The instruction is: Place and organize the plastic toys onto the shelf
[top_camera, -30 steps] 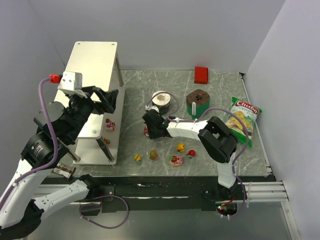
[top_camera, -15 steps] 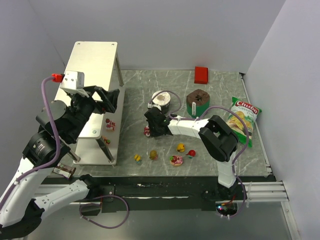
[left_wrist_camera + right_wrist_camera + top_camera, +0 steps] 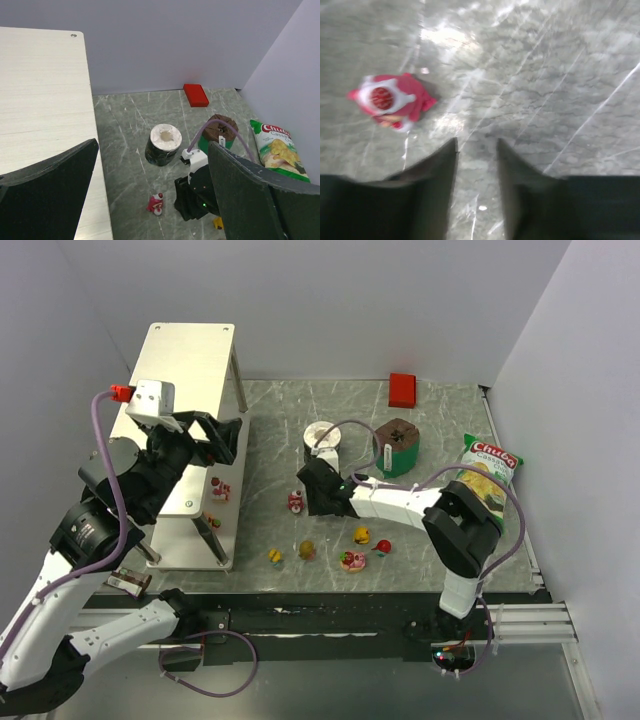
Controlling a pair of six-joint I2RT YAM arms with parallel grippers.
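Marble tabletop (image 3: 270, 440) holds the pink toy (image 3: 387, 101) ahead and left of your right gripper (image 3: 476, 145), fingers barely parted, empty; spread them wider, shift left, straddle it before closing; left gripper (image 3: 152, 144) hangs wide apart, empty, over the shelf (image 3: 40, 100) edge.

Motion-blurred pink toy (image 3: 387, 101)

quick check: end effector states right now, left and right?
Left end effector: wide open, empty.
Right end effector: slightly open, empty; pink toy lies beside it, not gripped.
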